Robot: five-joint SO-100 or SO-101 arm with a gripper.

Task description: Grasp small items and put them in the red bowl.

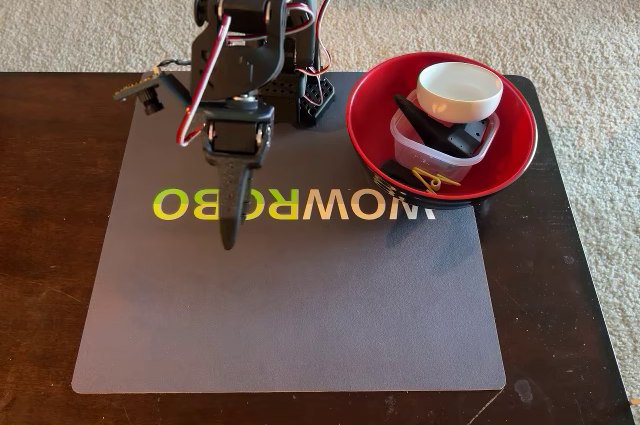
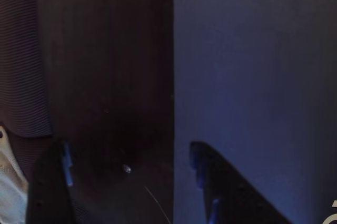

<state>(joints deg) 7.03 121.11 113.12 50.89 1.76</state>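
- red bowl (image 1: 368, 135): super glossy red inside, black on the outside, looks lacquered
- small white bowl (image 1: 460, 90): smooth, kinda satin, looks ceramic or plastic
- square tub (image 1: 405, 137): clear thin plastic
- toothed wedge (image 1: 425, 127): matt black plastic
- yellow clip (image 1: 432, 181): shiny
- mat (image 1: 300, 305): grey, matt, smooth, with glossy yellow-green lettering
- table (image 1: 60, 245): dark polished wood, grain showing
- carpet (image 1: 100, 5): beige, rough loop pile
- arm (image 1: 245, 35): matt black plastic
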